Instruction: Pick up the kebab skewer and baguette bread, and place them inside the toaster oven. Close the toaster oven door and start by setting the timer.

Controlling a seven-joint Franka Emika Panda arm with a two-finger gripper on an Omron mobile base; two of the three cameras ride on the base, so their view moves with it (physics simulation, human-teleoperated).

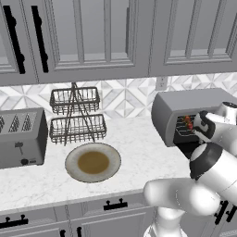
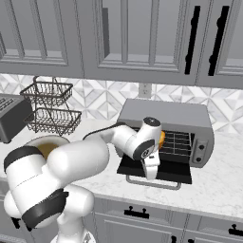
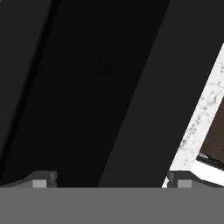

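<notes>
Now the white arm's two-finger gripper point(image 2: 151, 172), fingers spread wide and empty, hangs at centre frame just above the lowered dark glass toaster oven door point(image 2: 167, 173), whose silver bar handle point(image 2: 153, 182) runs crosswise just below.

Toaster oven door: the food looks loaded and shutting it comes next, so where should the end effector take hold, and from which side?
Probably best at the horizontal silver bar handle along the free front edge of the dark glass toaster oven door. The door lies folded flat over the counter, hinged at the grey metal toaster oven, so come from the front, hooking under the bar and lifting. The end effector hangs open above the door.
</notes>
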